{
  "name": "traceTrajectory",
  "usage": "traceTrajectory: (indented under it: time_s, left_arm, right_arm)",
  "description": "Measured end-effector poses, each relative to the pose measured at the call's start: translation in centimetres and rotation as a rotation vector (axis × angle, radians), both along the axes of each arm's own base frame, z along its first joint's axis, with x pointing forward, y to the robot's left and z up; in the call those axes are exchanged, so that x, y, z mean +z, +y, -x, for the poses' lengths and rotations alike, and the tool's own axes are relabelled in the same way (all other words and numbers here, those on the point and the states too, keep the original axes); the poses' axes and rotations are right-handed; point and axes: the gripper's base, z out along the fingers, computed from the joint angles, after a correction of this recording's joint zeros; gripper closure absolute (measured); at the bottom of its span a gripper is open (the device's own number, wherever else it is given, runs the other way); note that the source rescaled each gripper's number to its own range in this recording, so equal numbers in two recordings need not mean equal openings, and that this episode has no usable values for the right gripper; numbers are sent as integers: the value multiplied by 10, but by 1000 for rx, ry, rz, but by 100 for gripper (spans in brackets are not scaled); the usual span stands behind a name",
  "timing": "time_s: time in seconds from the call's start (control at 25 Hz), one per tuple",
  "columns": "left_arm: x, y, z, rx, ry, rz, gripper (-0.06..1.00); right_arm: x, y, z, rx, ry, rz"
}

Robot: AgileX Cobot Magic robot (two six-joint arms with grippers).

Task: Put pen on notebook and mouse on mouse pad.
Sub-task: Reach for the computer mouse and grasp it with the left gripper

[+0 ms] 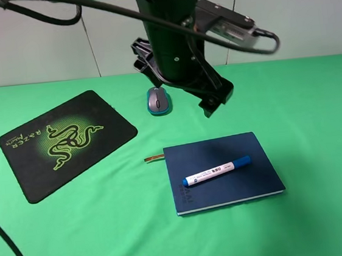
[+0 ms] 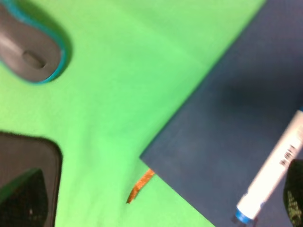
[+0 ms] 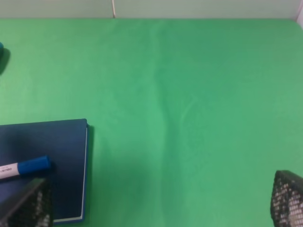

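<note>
Left pincer (image 2: 161, 194) is wide open and empty, hanging above the counter (image 1: 303, 102) near the notebook (image 1: 238, 185). Right pincer (image 3: 156, 208) is wide open and empty too, over bare green cloth, with open room at the notebook's 3 o'clock. Pen (image 1: 216, 171) lies flat on the notebook, long axis 8 to 2 o'clock, blue cap at 2. Brown ribbon (image 1: 153, 158) sticks out at the notebook's 10 o'clock corner. Mouse (image 1: 158, 100) sits on the counter, off the mouse pad (image 1: 35, 173), at the pad's 2 o'clock and apart from it, long axis 12 to 6. The dark arm (image 1: 174, 42) hangs just beside it.

I see the green-covered table (image 1: 315, 106) carrying the mouse pad (image 1: 68, 142), the mouse (image 1: 158, 100) and the notebook (image 1: 238, 185), each lying apart.
</note>
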Motion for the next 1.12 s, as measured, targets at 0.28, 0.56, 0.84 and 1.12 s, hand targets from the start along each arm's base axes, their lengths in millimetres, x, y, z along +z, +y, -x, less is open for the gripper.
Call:
traceTrajectory:
  time_s: [0.28, 0.56, 0.84, 1.12]
  left_arm:
    - [1, 37, -41, 274, 0, 72, -6]
    - [-5, 59, -90, 434, -10, 95, -6]
    - [-34, 57, -131, 526, 74, 110, -6]
    - [-75, 56, -164, 592, 151, 150, -6]
  right_arm:
    - [0, 0, 0, 0, 0, 0]
    - [0, 0, 0, 0, 0, 0]
    - [0, 0, 0, 0, 0, 0]
    - [0, 0, 0, 0, 0, 0]
